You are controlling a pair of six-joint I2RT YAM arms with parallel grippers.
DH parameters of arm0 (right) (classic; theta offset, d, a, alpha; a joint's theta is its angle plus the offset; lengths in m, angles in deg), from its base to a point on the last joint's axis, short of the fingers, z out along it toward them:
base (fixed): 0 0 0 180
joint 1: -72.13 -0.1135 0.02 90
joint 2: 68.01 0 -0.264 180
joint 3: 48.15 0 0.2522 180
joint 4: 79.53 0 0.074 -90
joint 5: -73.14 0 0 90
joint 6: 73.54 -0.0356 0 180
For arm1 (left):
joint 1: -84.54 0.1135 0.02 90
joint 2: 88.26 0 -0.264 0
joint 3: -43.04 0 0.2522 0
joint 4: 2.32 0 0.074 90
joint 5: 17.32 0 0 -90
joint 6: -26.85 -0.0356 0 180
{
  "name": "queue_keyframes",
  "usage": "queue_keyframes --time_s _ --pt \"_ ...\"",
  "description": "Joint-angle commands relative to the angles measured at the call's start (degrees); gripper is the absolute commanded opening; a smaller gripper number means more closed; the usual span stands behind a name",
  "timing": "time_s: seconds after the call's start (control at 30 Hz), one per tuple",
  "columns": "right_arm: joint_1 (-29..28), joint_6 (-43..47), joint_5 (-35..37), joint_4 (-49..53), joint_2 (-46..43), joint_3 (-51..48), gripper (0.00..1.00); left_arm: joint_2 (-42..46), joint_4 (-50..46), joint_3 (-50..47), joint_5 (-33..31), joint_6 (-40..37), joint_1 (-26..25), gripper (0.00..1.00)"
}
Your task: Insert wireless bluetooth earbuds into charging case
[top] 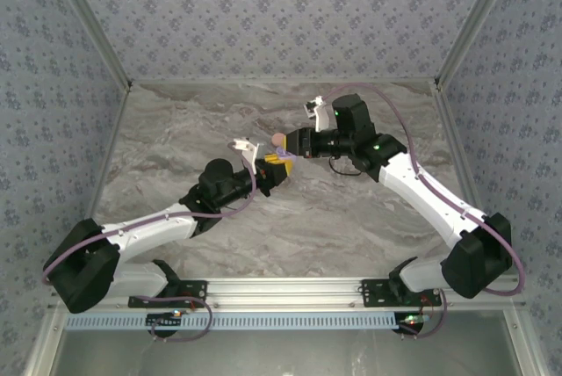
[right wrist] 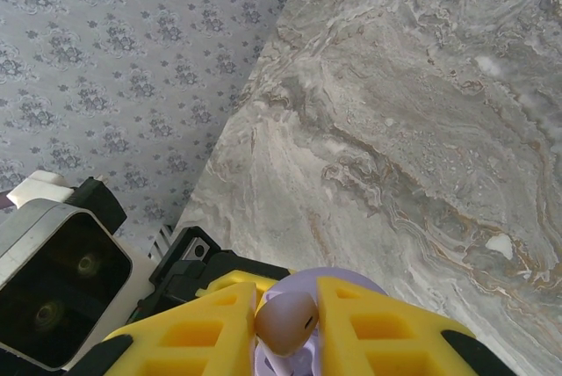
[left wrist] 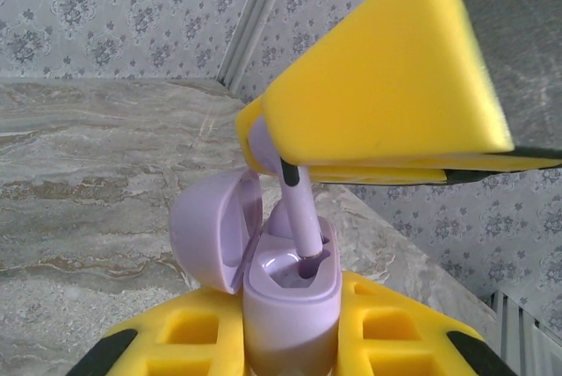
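The lilac charging case [left wrist: 290, 310] stands upright with my left gripper [left wrist: 290, 341] shut on its body, and its lid [left wrist: 209, 234] hangs open to the left. My right gripper [right wrist: 286, 328] is shut on the head of a lilac earbud [right wrist: 283, 321]. The earbud's stem [left wrist: 301, 216] points down, its tip at the mouth of the case's right-hand slot. The right gripper's yellow fingers [left wrist: 386, 86] hover just above the case. A rounded lilac shape [left wrist: 279, 220] sits behind the stem; I cannot tell what it is. From above, the left gripper [top: 270, 165] and the right gripper [top: 290, 151] meet mid-table.
The grey marble table [top: 176, 139] lies bare around the two arms, below the raised grippers. Patterned walls [top: 263, 7] enclose it at the back and both sides. A metal rail [top: 281, 288] with the arm bases runs along the near edge.
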Motion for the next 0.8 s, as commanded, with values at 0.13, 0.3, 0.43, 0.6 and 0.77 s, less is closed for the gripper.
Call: queue_keyframes --time_s 0.13,0.3,0.43,0.6,0.77 --pt "-0.7 1.6 0.5 1.9 -0.8 1.7 0.25 2.6 1.4 1.7 0.2 -0.2 -0.5 0.2" --pt "-0.9 2.3 0.2 2.7 -0.6 2.0 0.25 2.8 1.3 1.6 0.2 -0.3 -0.5 0.2" --pt "-1.2 3.0 0.2 3.5 -0.5 2.0 0.25 2.8 1.3 1.6 -0.8 0.0 -0.5 0.2" --pt "-1.6 4.0 0.4 4.8 -0.5 2.4 0.25 3.0 1.3 1.6 -1.3 -0.1 -0.5 0.2" --pt "-2.0 5.4 0.9 6.6 -0.5 3.0 0.25 3.1 1.3 1.6 -1.4 -0.1 -0.5 0.2"
